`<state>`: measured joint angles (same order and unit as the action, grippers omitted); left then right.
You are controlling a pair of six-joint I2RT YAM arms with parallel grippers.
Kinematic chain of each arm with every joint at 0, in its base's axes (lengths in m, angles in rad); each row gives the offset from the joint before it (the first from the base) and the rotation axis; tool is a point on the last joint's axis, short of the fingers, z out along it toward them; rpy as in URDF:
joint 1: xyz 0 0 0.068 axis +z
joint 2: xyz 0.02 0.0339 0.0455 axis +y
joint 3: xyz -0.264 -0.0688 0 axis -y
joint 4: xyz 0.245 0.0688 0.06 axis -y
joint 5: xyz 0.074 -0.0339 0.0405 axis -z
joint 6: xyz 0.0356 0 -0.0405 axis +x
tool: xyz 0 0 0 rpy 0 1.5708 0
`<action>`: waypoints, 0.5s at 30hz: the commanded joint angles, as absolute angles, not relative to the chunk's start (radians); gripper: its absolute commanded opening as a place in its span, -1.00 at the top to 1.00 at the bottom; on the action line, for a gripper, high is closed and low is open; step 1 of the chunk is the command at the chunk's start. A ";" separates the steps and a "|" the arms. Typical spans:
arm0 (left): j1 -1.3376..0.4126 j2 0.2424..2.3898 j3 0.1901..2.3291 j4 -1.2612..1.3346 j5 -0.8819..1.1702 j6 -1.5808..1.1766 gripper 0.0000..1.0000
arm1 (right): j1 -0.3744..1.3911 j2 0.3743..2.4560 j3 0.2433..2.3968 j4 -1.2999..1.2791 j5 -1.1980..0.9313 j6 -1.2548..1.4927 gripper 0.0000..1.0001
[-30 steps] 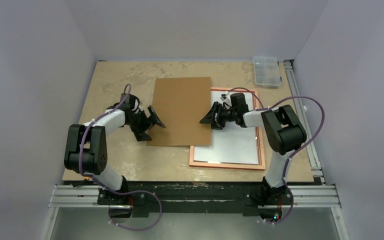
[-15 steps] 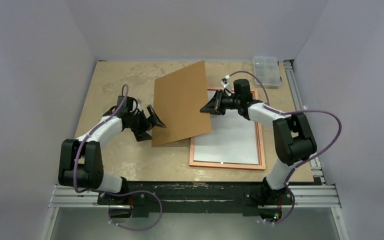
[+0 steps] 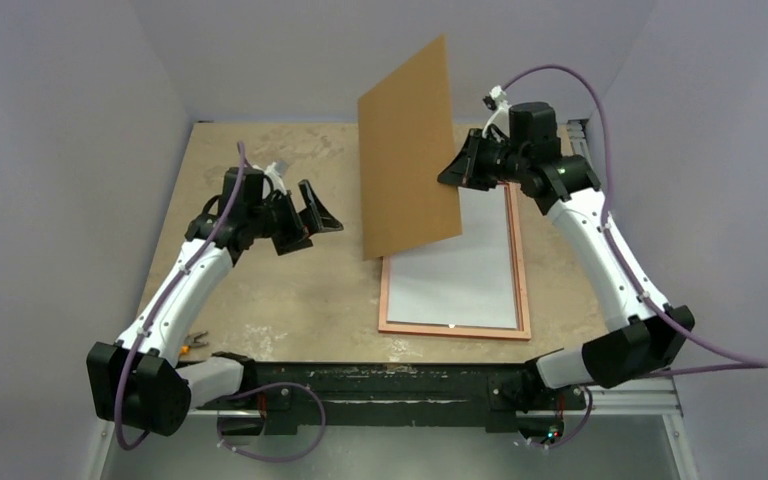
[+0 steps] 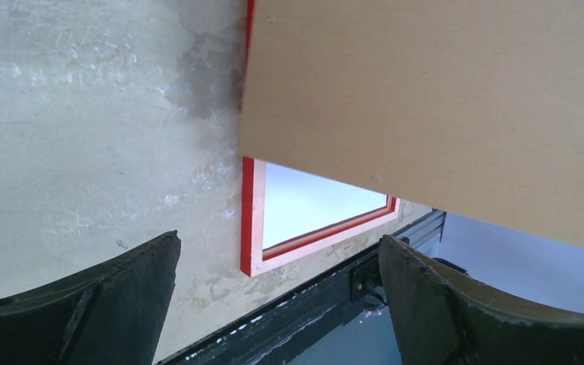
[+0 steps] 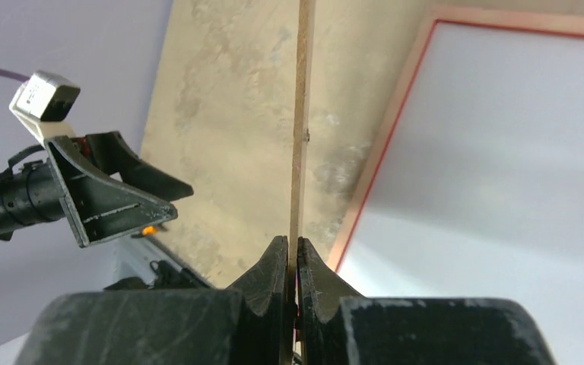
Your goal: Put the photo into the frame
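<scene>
Status: insertion appears complete; closing of the frame is outstanding

1. The photo (image 3: pixel 465 275) lies flat inside the frame (image 3: pixel 420 329) with its plain white side up. The frame rests back-up on the surface (image 3: pixel 290 290), on my right-hand side. I judge the photo to sit square within the rim; no corner shows outside it.

2. My right jaws are clamped on one edge of the backing board (image 3: pixel 408 150). The right wrist view shows the board edge-on, pinched between both fingers. The board is clear of the surface and steeply tilted, and in the top view its lower edge overlaps the frame's far left corner.

3. My left jaws are spread wide and hold nothing. They hover above the surface to the left of the board, apart from it.

Remaining work, as I judge it:
- lower the board flat onto the white back of the photo
- align it inside the rim on all four sides
- press it home; any retaining tabs are not visible here

Caution: the board is thin and gripped at one edge only, so it may swing and shift the photo on contact
</scene>
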<state>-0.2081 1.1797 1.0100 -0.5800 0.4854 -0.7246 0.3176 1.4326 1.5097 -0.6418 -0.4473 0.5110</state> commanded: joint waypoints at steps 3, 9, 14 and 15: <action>-0.268 1.193 1.063 -0.626 0.465 -0.759 -0.99 | 0.311 1.342 1.656 -0.901 -0.160 0.369 1.00; -0.317 1.226 1.109 -0.642 0.466 -0.780 -0.99 | 0.311 1.367 1.734 -1.041 -0.128 0.333 1.00; -0.349 1.260 1.137 -0.648 0.463 -0.793 -0.99 | 0.311 1.391 1.752 -1.052 -0.187 0.348 1.00; -0.354 1.264 1.141 -0.648 0.461 -0.797 -0.99 | 0.310 1.395 1.753 -1.052 -0.187 0.351 1.00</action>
